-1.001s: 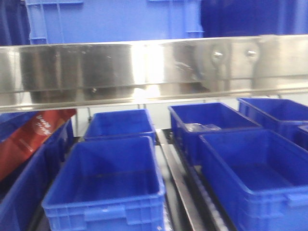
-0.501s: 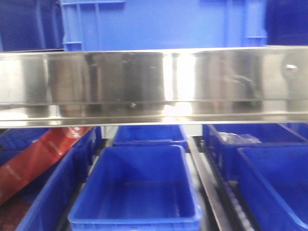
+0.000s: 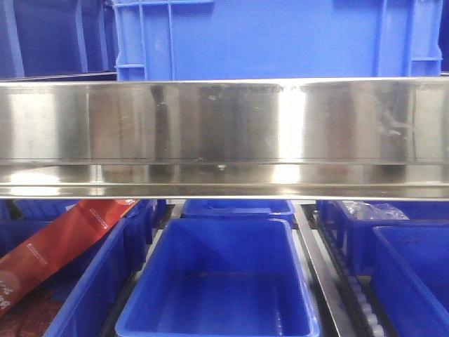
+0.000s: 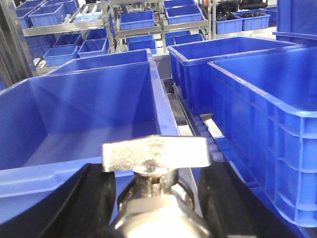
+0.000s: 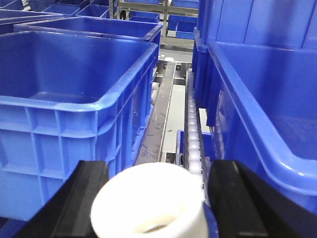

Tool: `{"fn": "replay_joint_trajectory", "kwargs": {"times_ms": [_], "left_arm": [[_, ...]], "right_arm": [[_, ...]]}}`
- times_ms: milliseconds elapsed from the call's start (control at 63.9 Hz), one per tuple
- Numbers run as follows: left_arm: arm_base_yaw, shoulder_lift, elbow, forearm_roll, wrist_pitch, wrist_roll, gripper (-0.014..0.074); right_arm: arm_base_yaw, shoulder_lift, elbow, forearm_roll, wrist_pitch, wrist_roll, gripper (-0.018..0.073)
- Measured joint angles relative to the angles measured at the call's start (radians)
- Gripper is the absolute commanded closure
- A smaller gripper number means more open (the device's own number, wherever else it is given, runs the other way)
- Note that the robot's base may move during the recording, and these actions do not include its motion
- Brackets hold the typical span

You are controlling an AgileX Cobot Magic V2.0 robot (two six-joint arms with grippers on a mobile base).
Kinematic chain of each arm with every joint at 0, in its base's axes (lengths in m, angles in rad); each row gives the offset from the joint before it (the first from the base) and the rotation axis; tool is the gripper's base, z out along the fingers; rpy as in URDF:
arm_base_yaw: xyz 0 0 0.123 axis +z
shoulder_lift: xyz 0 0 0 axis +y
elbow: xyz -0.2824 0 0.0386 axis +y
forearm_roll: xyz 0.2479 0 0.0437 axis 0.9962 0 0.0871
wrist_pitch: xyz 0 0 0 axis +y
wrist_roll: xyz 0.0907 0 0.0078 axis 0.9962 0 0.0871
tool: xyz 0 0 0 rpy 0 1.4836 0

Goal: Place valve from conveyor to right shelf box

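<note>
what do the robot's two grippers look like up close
The left gripper and right gripper look alike: each has two broad, matte black fingers with rounded edges. No cables or markings show in these views.

A crate (image 3: 280,38) sits on the shelf beam (image 3: 224,133) at 12 o'clock. Beneath, one box (image 3: 224,246) lies at 6 o'clock, a packet (image 3: 63,239) at 8.

Front view. Steel shelf beam (image 3: 224,133) spans the frame; blue crate (image 3: 280,38) stands above it. Red packet (image 3: 59,246) leans near left; clear plastic bag (image 3: 372,210) far right; white rollers (image 3: 366,307) near right.
</note>
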Motion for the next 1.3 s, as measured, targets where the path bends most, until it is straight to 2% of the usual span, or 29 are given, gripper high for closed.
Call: {"fn": "replay_joint_trajectory", "kwargs": {"times_ms": [626, 954, 1298], "left_arm": [[0.000, 0.000, 0.000, 0.000, 0.000, 0.000, 0.0708], [-0.021, 0.000, 0.000, 0.000, 0.000, 0.000, 0.0708], [-0.021, 0.000, 0.000, 0.000, -0.012, 0.000, 0.0708]], "right_arm": [[0.000, 0.000, 0.000, 0.000, 0.000, 0.000, 0.0712], [0.000, 0.000, 0.000, 0.000, 0.000, 0.000, 0.0712], [0.000, 0.000, 0.000, 0.000, -0.046, 0.000, 0.0712]]}}
